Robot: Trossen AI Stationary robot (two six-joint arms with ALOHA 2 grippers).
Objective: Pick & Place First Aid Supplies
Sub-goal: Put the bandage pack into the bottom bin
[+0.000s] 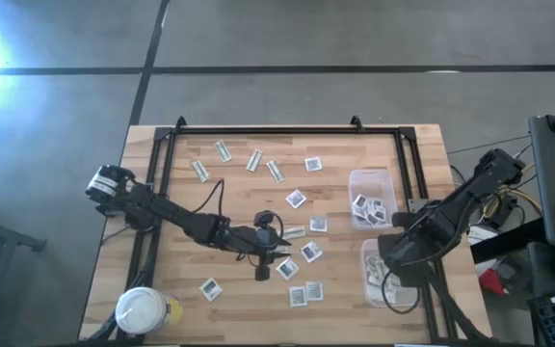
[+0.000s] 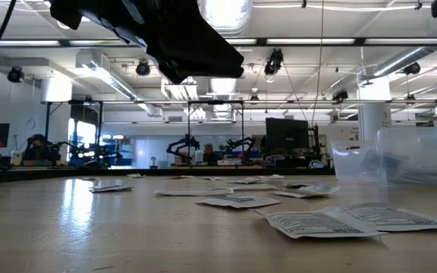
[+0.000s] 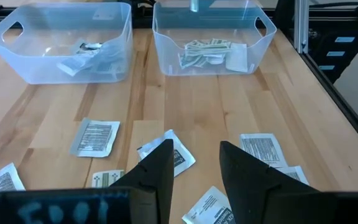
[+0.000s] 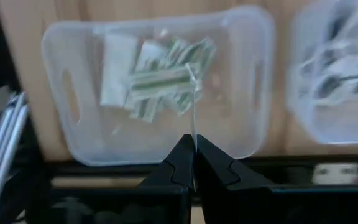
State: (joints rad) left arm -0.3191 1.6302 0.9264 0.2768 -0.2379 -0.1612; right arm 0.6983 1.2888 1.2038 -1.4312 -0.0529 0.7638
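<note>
White square packets (image 1: 297,199) and pale green-and-white strips (image 1: 223,151) lie flat and scattered on the wooden table (image 1: 169,183). My left gripper (image 3: 194,168) hovers open and tilted down over the middle cluster. A white packet (image 3: 166,152) lies just beyond its fingertips, untouched. My right gripper (image 4: 193,149) points down over the near clear tub (image 4: 160,87), which holds green-and-white strips. It is shut on a thin strip (image 4: 194,112) seen edge-on. The far tub (image 1: 371,198) holds white packets. My right gripper pinches one end of the thin strip (image 4: 194,134) between its two fingertips, coming from above and pointing down. The strip hangs below the fingers, edge-on to the wrist view, clear of the table and over the tub of strips.
A white-lidded round jar (image 1: 143,310) stands at the table's near left corner. A black frame rail (image 1: 277,129) runs along the far edge and both sides. More packets (image 2: 317,222) lie near the low camera. Bare wood shows between the middle packets and the jar.
</note>
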